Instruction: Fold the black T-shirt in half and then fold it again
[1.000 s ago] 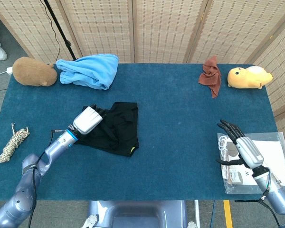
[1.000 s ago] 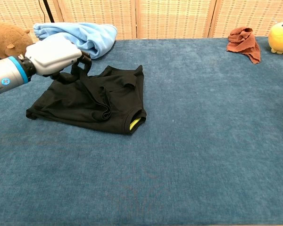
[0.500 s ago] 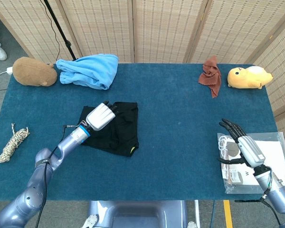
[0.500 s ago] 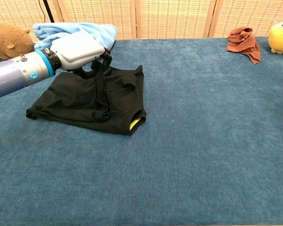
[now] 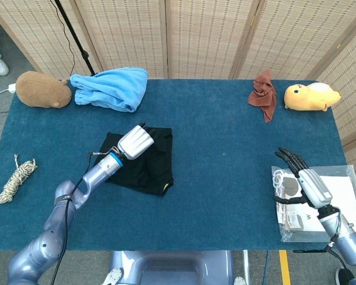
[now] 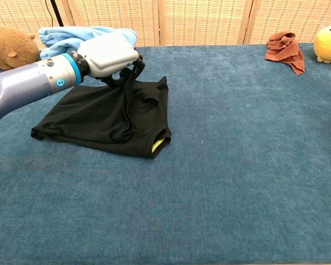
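The left hand [image 6: 107,55], fingers apparently pinching a raised fold, has carried it toward 3 o'clock across the black T-shirt [image 6: 99,118] at table centre-left; second fold underway. The right hand [image 5: 305,181] rests idle, fingers spread.

Bare table [image 5: 225,148] lies open to me just right of the black T-shirt [image 5: 151,169]. Behind the shirt a blue cloth [image 5: 113,88] and brown plush [image 5: 43,90] block the back edge. Left of the shirt lies a rope [image 5: 15,178], well apart.
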Motion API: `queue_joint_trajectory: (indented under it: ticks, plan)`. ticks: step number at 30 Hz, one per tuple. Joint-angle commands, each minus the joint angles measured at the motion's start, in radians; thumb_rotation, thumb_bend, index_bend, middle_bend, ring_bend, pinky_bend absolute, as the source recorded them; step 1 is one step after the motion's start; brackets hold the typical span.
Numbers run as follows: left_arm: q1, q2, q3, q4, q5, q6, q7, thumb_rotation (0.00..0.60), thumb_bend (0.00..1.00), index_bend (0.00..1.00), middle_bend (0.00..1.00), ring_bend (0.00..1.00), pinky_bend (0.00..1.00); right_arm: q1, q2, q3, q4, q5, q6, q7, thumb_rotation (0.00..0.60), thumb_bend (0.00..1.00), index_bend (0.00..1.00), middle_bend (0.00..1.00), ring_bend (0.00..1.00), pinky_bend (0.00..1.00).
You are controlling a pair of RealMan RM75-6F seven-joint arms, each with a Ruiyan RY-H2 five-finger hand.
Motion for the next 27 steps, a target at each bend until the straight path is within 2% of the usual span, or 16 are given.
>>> queue_joint_trajectory:
  ticks: [1,8,12,14,17,21,24,27]
  plan:
    - [-0.011,-0.012,0.000,-0.004,-0.001,-0.015,0.009,0.600,0.46,0.60,0.43,0.48,0.42,0.001,-0.001,-0.001,0.001,0.000,-0.003,0.001,0.600,0.00,0.00,0.00,0.00,0.00]
    - [-0.027,-0.031,-0.007,0.002,-0.009,-0.040,0.037,0.600,0.44,0.34,0.21,0.34,0.41,0.002,-0.001,0.001,0.002,0.003,-0.004,0.002,0.600,0.00,0.00,0.00,0.00,0.00]
    - [-0.037,-0.038,-0.017,0.003,-0.019,-0.056,0.056,0.600,0.41,0.14,0.06,0.25,0.33,0.002,-0.001,0.000,0.003,0.003,-0.005,0.004,0.600,0.00,0.00,0.00,0.00,0.00]
    - [-0.043,-0.043,-0.032,-0.004,-0.035,-0.067,0.049,0.600,0.35,0.03,0.00,0.19,0.31,0.002,0.000,0.001,0.002,0.002,-0.004,0.005,0.600,0.00,0.00,0.00,0.00,0.00]
    - [-0.044,-0.045,-0.045,-0.010,-0.047,-0.055,0.032,0.600,0.27,0.00,0.00,0.15,0.30,0.001,0.001,0.001,0.002,0.003,-0.002,0.006,0.600,0.00,0.00,0.00,0.00,0.00]
    - [-0.033,-0.034,-0.061,-0.021,-0.063,-0.024,-0.015,0.600,0.24,0.00,0.00,0.14,0.30,0.001,0.002,-0.001,0.001,-0.001,0.000,0.009,0.600,0.00,0.00,0.00,0.00,0.00]
    - [-0.020,-0.014,-0.060,-0.032,-0.062,0.001,-0.060,0.600,0.17,0.00,0.00,0.13,0.29,0.000,0.003,-0.002,-0.001,-0.005,0.003,0.009,0.600,0.00,0.00,0.00,0.00,0.00]
    - [0.029,0.039,-0.045,-0.063,-0.049,0.079,-0.158,0.600,0.14,0.00,0.00,0.12,0.28,-0.001,0.004,-0.005,-0.007,-0.011,0.008,0.006,0.600,0.00,0.00,0.00,0.00,0.00]
